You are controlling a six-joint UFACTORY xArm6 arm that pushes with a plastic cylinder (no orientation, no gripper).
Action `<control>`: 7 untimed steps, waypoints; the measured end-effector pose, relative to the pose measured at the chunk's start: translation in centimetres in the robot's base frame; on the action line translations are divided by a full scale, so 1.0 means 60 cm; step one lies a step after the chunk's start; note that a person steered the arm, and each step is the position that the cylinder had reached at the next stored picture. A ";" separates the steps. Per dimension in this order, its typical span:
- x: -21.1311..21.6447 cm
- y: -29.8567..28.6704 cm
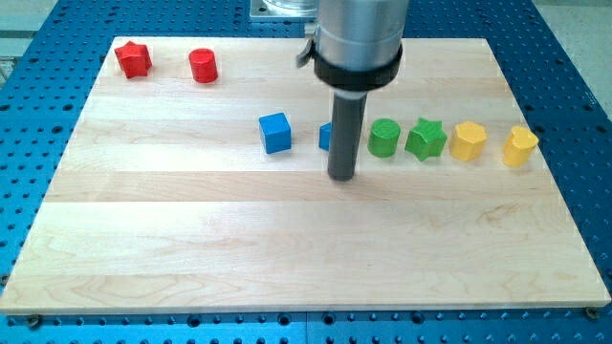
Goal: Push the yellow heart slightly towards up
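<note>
The yellow heart [520, 146] lies near the board's right edge, last in a row of blocks. My tip [341, 178] rests on the board left of the row's middle, far to the left of the heart and slightly lower in the view. The rod stands in front of a blue block [325, 136], mostly hiding it so its shape cannot be made out. A green cylinder [383, 138] sits just right of the rod.
A green star [426, 139] and a yellow hexagon-like block [469, 140] lie between the green cylinder and the heart. A blue cube [274, 132] sits left of the rod. A red star [133, 59] and a red cylinder [203, 66] are at the top left.
</note>
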State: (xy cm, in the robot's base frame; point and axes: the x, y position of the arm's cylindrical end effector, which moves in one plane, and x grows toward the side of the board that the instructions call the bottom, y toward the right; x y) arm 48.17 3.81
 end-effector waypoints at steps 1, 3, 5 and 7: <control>0.102 0.015; 0.170 0.236; 0.094 0.413; -0.032 0.420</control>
State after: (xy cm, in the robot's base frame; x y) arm 46.23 29.02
